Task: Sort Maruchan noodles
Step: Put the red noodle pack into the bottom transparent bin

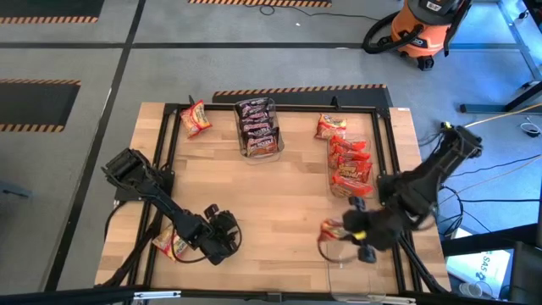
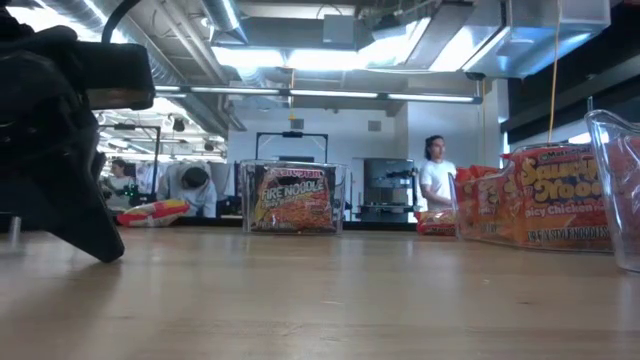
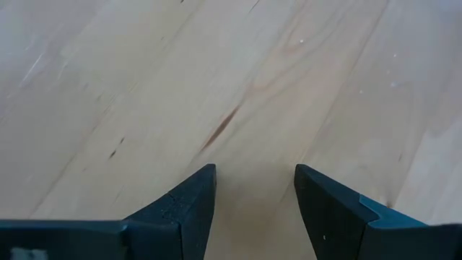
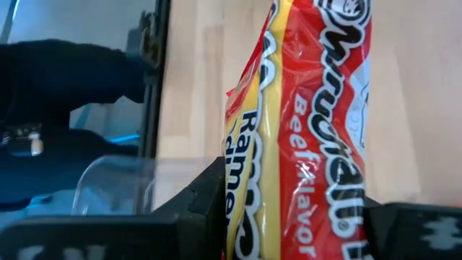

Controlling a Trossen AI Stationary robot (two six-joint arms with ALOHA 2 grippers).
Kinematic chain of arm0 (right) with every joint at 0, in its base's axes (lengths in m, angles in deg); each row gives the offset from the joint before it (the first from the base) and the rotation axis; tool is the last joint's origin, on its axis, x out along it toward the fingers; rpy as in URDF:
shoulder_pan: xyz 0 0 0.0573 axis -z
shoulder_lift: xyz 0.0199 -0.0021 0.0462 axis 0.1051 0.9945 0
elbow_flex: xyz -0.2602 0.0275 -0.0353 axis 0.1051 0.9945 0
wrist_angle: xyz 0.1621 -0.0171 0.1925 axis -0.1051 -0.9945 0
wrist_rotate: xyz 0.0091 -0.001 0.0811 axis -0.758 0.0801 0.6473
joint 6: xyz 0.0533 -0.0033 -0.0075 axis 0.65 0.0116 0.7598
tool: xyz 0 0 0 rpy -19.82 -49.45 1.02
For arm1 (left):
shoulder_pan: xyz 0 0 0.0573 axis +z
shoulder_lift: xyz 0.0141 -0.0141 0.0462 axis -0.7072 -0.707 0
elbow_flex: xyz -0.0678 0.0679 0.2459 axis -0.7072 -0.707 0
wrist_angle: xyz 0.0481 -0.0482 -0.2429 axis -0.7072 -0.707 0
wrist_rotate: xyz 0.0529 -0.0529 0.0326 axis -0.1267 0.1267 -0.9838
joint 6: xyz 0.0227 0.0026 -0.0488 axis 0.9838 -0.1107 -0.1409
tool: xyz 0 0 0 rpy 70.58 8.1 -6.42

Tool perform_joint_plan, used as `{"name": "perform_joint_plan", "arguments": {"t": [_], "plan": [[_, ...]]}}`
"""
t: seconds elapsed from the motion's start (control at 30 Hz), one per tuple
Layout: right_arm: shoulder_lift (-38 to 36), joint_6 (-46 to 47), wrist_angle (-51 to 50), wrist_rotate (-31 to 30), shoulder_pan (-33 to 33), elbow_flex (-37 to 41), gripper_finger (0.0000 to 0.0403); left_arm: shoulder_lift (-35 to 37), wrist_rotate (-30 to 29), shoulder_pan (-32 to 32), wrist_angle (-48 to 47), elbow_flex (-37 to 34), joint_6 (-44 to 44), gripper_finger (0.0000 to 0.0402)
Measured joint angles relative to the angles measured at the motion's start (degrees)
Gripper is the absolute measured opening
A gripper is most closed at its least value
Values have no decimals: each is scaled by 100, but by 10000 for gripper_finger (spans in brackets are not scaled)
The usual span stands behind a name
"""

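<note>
Now | right gripper (image 4: 289, 217) clamps beef ramen packet (image 4: 310, 123) | left gripper (image 3: 253, 209) agape

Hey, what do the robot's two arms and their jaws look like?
Both arms are dark, jointed links with black cabling. The left gripper ends in two matte dark wedge-shaped jaws with angular tips. The right gripper has similar dark blocky jaws, showing small white markings.

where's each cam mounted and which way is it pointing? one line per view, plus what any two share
High view: overhead, straight down on the table; both arms, left gripper open and empty, right gripper.
Low view: table-top height, level toward the room; the dark-packet bin mid-table, a dark arm part at left.
Left wrist view: down at bare wood past open fingers.
Right wrist view: fingers clamping a beef ramen packet.
Shared: high and right wrist views both show that held packet.
</note>
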Motion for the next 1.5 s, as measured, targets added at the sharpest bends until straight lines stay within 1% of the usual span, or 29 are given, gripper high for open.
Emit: {"name": "perform_joint_plan", "arguments": {"t": [0.1,0.17,0.27,0.33,0.43,0.57,0.67,0.87,1.0,1.2,1.3,1.4,1.5], "plan": [[15,488,-210,-406,-533,0,108,0,2,4,14,0,0,185],[13,837,-352,-837,-906,48,108,0,0,4,23,0,0,185],[11,1326,-328,-1505,-1335,452,108,0,-20,4,37,0,-2,185],[15,1634,-98,-1458,-1509,841,108,-2,-37,4,43,0,3,185],[15,2128,339,-1235,-1548,1436,108,-4,-46,4,50,0,14,185],[21,2152,1009,-1182,-1535,2042,108,-4,-48,36,51,0,26,185],[50,2155,1154,-1181,-1528,2321,108,-4,-65,76,54,0,28,185],[238,2028,1269,-1217,-1524,2505,108,-4,-79,166,110,0,181,185],[464,1979,1452,-1348,-1524,2635,108,-4,-117,241,119,0,200,185],[791,2004,1483,-1443,-1524,2667,108,-4,-120,332,370,-2,606,185],[914,2016,1491,-1451,-1524,2664,109,-4,-119,341,433,-2,634,185],[963,2019,1489,-1486,-1524,2656,121,-4,-118,341,434,-2,636,185],[961,2006,1467,-1453,-1524,2656,147,-4,-86,337,442,-2,636,185]]}}
